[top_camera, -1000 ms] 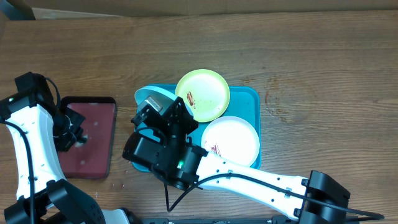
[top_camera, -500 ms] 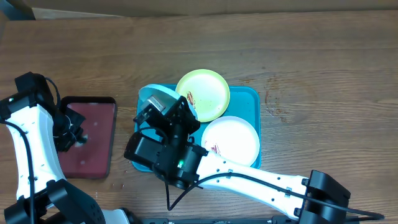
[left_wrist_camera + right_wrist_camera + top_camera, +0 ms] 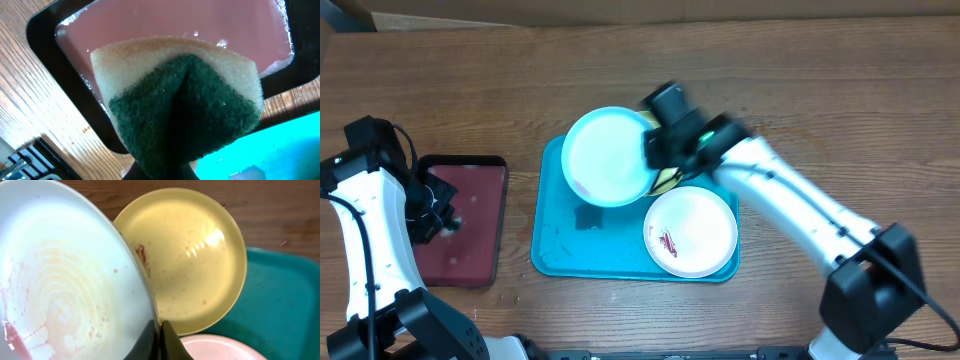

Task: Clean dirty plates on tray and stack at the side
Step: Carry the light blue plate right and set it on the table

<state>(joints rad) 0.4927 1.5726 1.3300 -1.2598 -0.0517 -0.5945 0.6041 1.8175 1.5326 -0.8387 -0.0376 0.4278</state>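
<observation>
My right gripper (image 3: 160,336) is shut on the rim of the light blue plate (image 3: 60,290), holding it tilted above the turquoise tray (image 3: 560,250); a pinkish smear sits near its lower left edge. In the overhead view the blue plate (image 3: 608,157) hides most of the lime green plate (image 3: 666,181). That green plate (image 3: 185,265) lies on the tray with a reddish smear near its left rim. On the tray's right end rests the white plate (image 3: 690,230), also smeared. My left gripper (image 3: 170,170) is shut on a yellow and green sponge (image 3: 185,110) over the dark red tray (image 3: 175,30).
The black-rimmed dark red tray (image 3: 470,250) sits left of the turquoise tray and holds a film of water. Bare wooden table (image 3: 820,90) lies behind and to the right. The right arm (image 3: 790,205) crosses the tray's back right corner.
The right arm has swung from the tray's front left to its back. The light blue plate, earlier mostly hidden under the arm, now hangs raised in its grip over the green plate. The left arm has stayed put.
</observation>
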